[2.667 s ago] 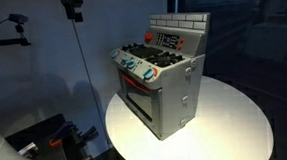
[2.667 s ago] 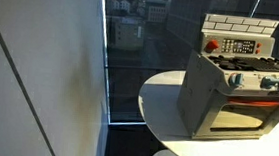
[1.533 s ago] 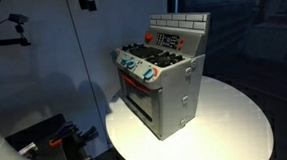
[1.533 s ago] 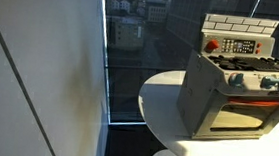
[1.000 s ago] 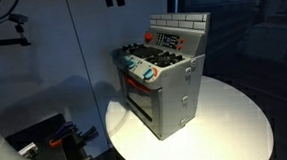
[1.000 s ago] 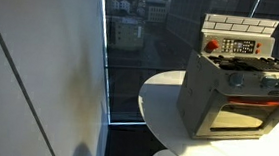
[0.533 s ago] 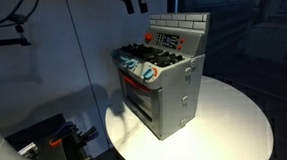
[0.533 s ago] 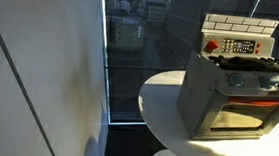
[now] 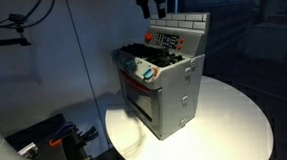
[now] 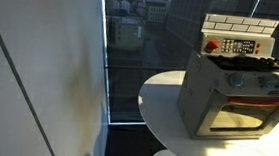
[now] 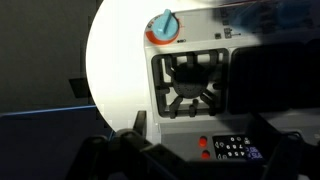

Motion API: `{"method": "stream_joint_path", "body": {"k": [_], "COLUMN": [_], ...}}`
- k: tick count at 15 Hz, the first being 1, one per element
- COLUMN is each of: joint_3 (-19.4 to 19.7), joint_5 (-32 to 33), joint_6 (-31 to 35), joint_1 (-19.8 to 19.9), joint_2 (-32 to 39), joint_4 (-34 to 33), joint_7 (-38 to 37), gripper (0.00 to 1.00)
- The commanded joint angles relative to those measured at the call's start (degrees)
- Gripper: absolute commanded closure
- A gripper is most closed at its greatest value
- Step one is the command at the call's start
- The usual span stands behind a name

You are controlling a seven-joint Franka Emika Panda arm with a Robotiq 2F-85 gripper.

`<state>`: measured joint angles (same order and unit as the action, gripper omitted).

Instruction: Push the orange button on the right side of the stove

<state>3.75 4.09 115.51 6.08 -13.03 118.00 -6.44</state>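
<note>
The silver-grey toy stove (image 9: 164, 84) stands on a round white table (image 9: 236, 124) and shows in both exterior views (image 10: 234, 85). Its white brick-pattern back panel carries a keypad and a red-orange button (image 9: 148, 36) (image 10: 211, 46). My gripper (image 9: 153, 5) hangs open above the back panel, apart from it. In the wrist view I look down on a black burner (image 11: 190, 85), a teal knob (image 11: 163, 27) and two red-orange buttons (image 11: 204, 148) beside the keypad (image 11: 233, 148). My dark fingers (image 11: 200, 165) frame the bottom edge, spread wide and empty.
The table's edge (image 10: 163, 100) lies close to a dark window (image 10: 132, 47) and a pale wall. Dark equipment (image 9: 42, 141) sits on the floor beside the table. A camera arm (image 9: 15, 23) stands at the far side.
My gripper has travelled across the top of an exterior view, from off to one side to right above the stove's back panel. The stove has not moved.
</note>
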Motion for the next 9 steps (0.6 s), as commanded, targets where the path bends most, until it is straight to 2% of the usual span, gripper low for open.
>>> {"method": "stream_joint_path", "body": {"k": [1, 2, 9], "joint_3": [0.63, 0.48, 0.59], "joint_5": [0.2, 0.03, 0.02], "joint_6": [-1.38, -0.15, -0.17], "joint_1": [0.14, -0.06, -0.05], "joint_2": [2.02, 1.09, 1.43], "joint_4": [-3.58, -1.16, -1.88], "joint_7": [0.46, 0.02, 0.02], "gripper": [0.0, 0.0, 0.0]}}
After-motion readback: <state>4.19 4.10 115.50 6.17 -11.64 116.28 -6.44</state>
